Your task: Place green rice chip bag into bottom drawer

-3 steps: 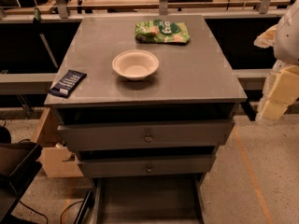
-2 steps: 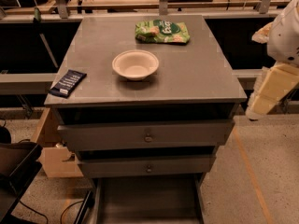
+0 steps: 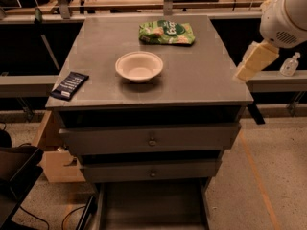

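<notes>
Since the earlier frames our gripper [image 3: 245, 70] has risen and swung in toward the cabinet; it now hangs just off the right edge of the cabinet top [image 3: 201, 80], and whether it is open or closed we cannot tell. The green rice chip bag [image 3: 166, 33] lies flat at the back of the top, behind the white bowl [image 3: 139, 66] and well apart from the gripper. We judge it light, soft and crinkly, with a slick film and brittle chips inside, so we would pinch a sealed end or a raised fold rather than squeeze the middle. It is bright green with white lettering and pale chip pictures. The bottom drawer [image 3: 152, 210] stands pulled out below, nothing in it that we see
</notes>
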Robot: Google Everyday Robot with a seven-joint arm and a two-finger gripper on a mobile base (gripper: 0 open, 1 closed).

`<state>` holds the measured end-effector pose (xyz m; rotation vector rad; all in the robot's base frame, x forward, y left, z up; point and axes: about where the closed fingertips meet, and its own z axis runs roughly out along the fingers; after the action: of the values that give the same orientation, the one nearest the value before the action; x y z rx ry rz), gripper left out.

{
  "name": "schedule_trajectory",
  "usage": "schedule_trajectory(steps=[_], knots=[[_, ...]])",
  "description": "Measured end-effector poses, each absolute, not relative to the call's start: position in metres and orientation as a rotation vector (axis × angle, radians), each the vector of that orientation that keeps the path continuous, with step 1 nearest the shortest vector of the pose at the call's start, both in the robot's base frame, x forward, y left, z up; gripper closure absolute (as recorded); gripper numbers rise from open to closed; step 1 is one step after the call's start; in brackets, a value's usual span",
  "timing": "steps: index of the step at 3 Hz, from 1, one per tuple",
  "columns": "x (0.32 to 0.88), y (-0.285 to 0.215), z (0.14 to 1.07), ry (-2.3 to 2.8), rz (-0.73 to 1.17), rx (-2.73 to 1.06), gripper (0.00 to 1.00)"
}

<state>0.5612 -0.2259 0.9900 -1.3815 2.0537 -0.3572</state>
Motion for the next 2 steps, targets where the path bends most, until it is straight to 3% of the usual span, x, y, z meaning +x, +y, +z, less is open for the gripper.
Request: schedule_trajectory(steps=[1,2], knots=[[0.624,-0.238,1.018,1.893,-0.414,-1.261,0.00],[0.639,-0.236,1.038,1.819,-0.444,-1.210,0.00]])
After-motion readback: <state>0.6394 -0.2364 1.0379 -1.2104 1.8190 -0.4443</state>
